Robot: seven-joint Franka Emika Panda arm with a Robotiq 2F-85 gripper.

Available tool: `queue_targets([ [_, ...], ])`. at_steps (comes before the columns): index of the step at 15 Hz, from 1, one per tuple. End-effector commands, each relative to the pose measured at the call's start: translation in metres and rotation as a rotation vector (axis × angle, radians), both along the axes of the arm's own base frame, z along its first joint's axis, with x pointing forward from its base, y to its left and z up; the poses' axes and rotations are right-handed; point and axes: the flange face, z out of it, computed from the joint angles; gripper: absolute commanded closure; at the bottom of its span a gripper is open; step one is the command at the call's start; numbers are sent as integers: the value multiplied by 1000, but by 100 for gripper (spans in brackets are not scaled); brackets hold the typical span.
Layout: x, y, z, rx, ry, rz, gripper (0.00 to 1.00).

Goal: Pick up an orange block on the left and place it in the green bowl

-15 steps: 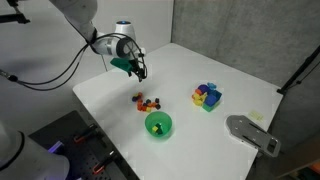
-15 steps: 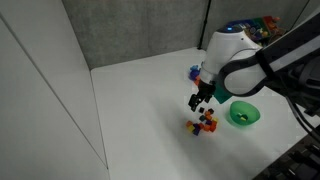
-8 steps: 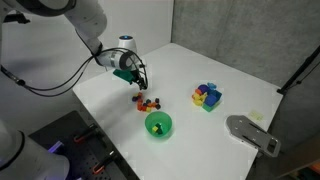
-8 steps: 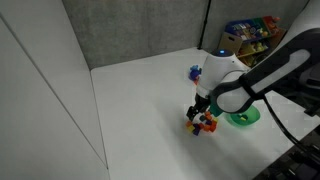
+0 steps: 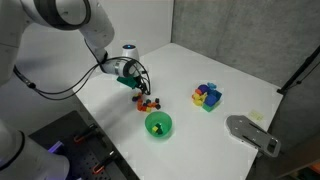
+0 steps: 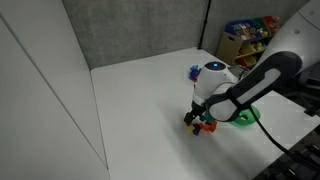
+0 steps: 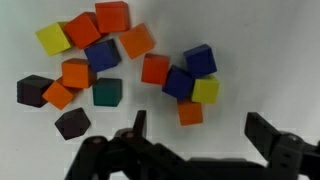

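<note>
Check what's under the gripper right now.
Wrist view: the open gripper hangs over scattered blocks on the white table. One orange block sits in line between the fingers. Whatever lies beneath the gripper body is hidden.

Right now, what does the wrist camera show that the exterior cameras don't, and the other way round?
Only the wrist view: the teal colour of one block and the pincer standing open. Only an exterior view: the green bowl and the pile of larger pieces farther along the table. Both: the cluster of small blocks with the pincer close by it.
</note>
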Motion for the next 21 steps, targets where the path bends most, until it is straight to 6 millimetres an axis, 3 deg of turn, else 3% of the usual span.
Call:
queue_targets([
  [1, 13, 3, -13, 1, -18, 21, 0],
  [6, 18, 8, -27, 7, -29, 21, 0],
  [7, 18, 8, -29, 7, -32, 19, 25],
  [9, 19, 8, -34, 6, -32, 16, 34],
  [13, 22, 7, -37, -1, -33, 14, 69],
  [16, 25, 7, -28, -6, -47, 11, 92],
  [21, 35, -4, 10, -23, -76, -9, 90],
])
